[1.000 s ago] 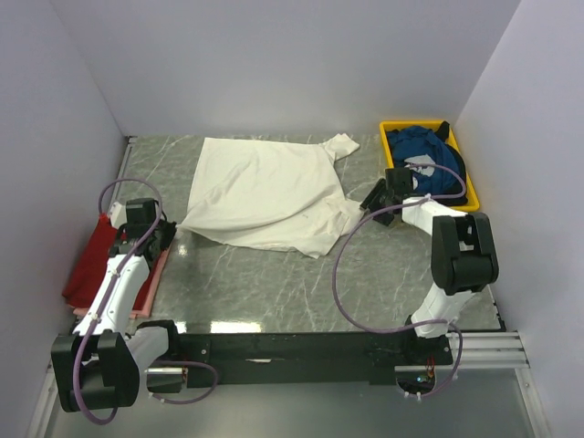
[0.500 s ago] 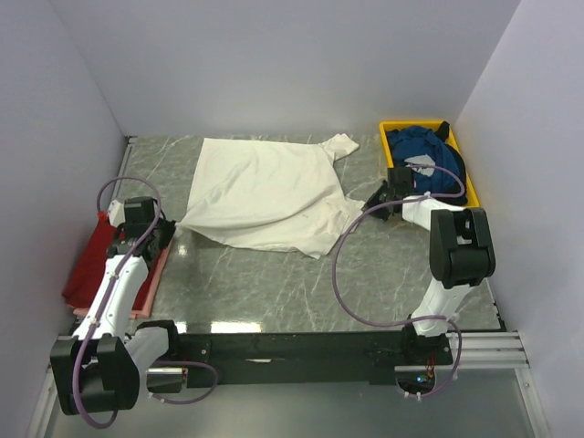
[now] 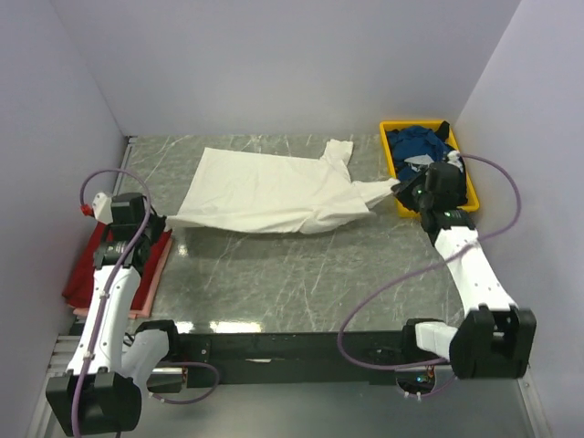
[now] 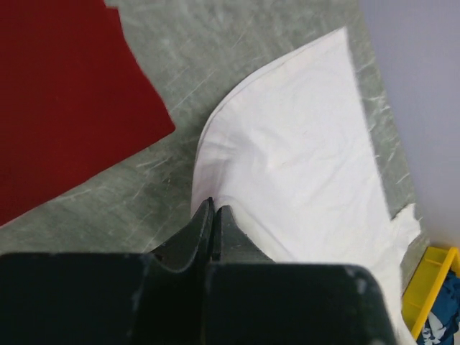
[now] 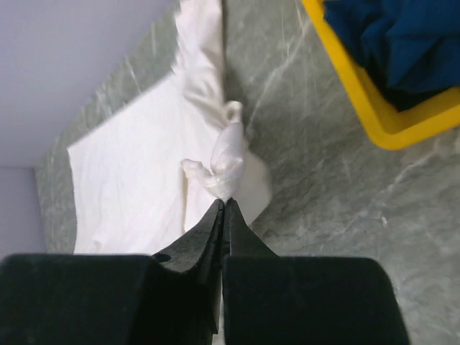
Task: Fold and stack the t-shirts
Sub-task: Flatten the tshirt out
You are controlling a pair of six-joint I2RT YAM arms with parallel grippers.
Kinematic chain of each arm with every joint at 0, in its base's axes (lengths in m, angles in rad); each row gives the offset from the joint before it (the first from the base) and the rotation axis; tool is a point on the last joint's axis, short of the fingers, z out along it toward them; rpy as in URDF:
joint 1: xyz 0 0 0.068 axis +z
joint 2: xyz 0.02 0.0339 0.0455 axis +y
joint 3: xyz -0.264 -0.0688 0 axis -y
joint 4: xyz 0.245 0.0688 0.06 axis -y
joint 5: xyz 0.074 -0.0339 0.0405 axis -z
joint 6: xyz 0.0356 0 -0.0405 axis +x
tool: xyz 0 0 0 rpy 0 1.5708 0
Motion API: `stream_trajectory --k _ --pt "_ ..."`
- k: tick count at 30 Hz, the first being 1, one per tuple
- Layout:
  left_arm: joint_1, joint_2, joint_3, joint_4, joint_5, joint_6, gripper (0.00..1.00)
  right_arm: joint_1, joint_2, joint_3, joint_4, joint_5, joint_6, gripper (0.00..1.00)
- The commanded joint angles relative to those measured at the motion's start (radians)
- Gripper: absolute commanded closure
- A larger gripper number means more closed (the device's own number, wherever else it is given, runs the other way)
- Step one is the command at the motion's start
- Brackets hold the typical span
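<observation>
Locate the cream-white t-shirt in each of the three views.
Top external: cream-white t-shirt lies across the table's far middle.
Left wrist: t-shirt centre to right, corner pinched in the left gripper.
Right wrist: t-shirt left of centre, bunched corner in the right gripper.
Shared landmark: yellow tray.

No readable text (print illegible).

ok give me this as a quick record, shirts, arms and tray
white t-shirt: on the table, pulled out between both arms
left arm: jaws shut on the shirt's left corner
right arm: jaws shut on a bunched bit at its right end
red t-shirt: flat at the table's left edge
blue t-shirt: crumpled in the yellow tray
</observation>
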Motion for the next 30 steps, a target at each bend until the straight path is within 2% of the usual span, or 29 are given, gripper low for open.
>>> stream_trajectory --k 1,5,10,14,18,22,26,30 --pt "0.003 -0.069 0.123 -0.042 -0.084 0.063 0.99 -0.022 -0.159 0.017 -0.088 0.080 -0.048 1.00" --pt "0.003 -0.107 0.241 -0.102 -0.110 0.103 0.99 -0.025 -0.314 0.104 -0.214 0.115 -0.074 1.00" --pt "0.003 -0.145 0.388 -0.128 -0.091 0.127 0.99 -0.025 -0.403 0.261 -0.308 0.131 -0.094 1.00" --pt "0.003 -0.116 0.512 -0.130 -0.075 0.152 0.99 -0.025 -0.423 0.378 -0.349 0.140 -0.100 1.00" --pt "0.003 -0.040 0.673 -0.112 -0.080 0.161 0.99 -0.025 -0.382 0.502 -0.337 0.126 -0.099 1.00" --pt "0.003 0.034 0.732 -0.026 -0.058 0.153 0.99 -0.025 -0.307 0.562 -0.283 0.114 -0.097 1.00" --pt "0.003 0.141 0.750 0.127 -0.029 0.152 0.99 -0.025 -0.191 0.597 -0.152 0.106 -0.086 1.00" --pt "0.003 0.343 0.842 0.304 0.034 0.158 0.99 -0.027 -0.045 0.669 -0.023 0.073 -0.074 1.00"
